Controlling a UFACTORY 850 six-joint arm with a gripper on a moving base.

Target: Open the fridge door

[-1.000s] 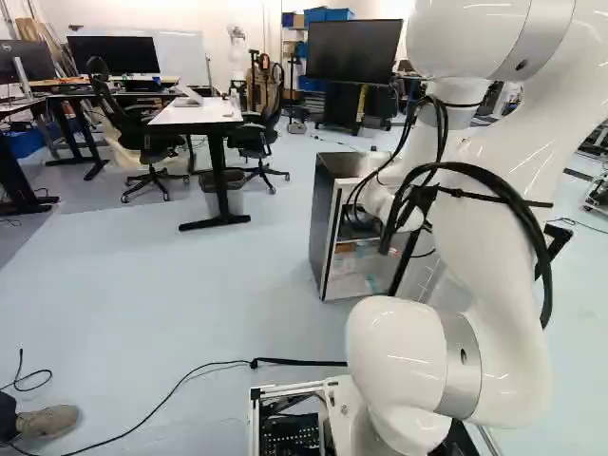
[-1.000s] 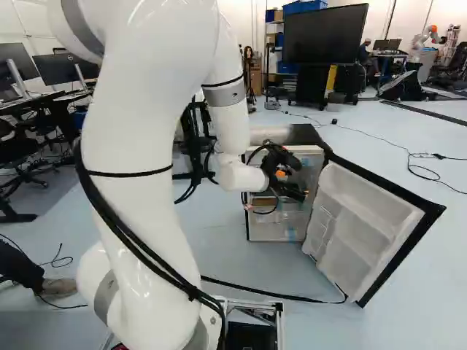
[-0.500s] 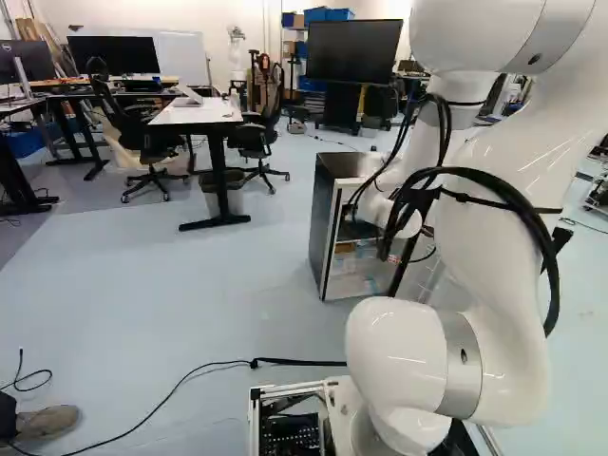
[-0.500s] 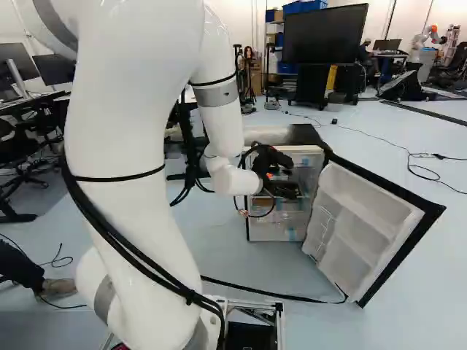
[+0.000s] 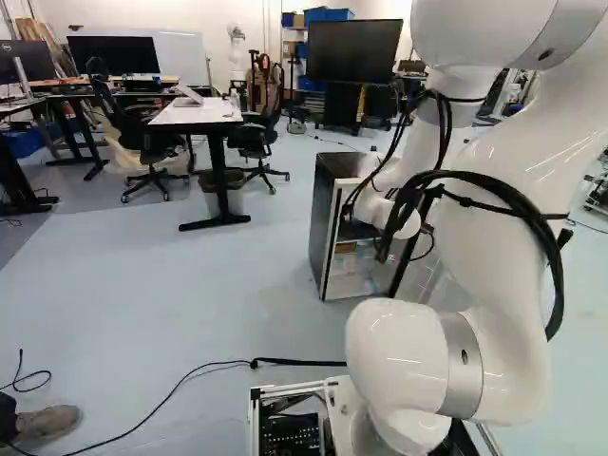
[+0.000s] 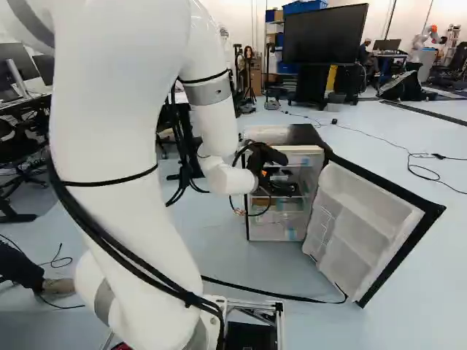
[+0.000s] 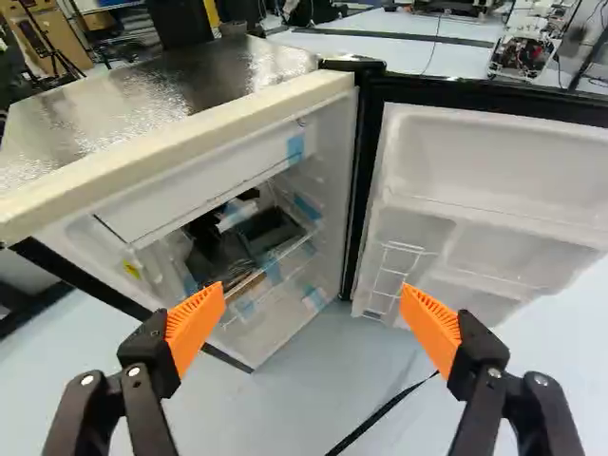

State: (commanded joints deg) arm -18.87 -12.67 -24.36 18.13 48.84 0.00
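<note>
Fingers spread wide apart, the black gripper [image 6: 289, 173] hangs in front of the fridge [image 7: 171, 104], seen clearly in the right base view. Orange pads [image 7: 193, 321] face each other across a broad gap, through which the floor [image 7: 332, 361] shows. Whether either finger touches the fridge is hard to judge. Ahead of the gripper [image 7: 312, 294], the fridge door [image 7: 494, 180] stands wide open, swung out from its hinge side, its white inner face showing; its far edge is cut off in the wrist view, and its outer face is hidden.

From the left base view, the white arm [image 5: 484, 228] covers most of the door and the gripper's fingers. Inside the fridge lie dark things [image 7: 247, 228] too jumbled to make out, partly hidden by the white panel above them. Blue tape [image 7: 295, 147] sticks to the inner walls and shelves, and a small yellow label [image 7: 131, 270] sits on the side wall, its print too small to read. Running out of the wrist view, a black strap [image 7: 375, 418] crosses the floor.
</note>
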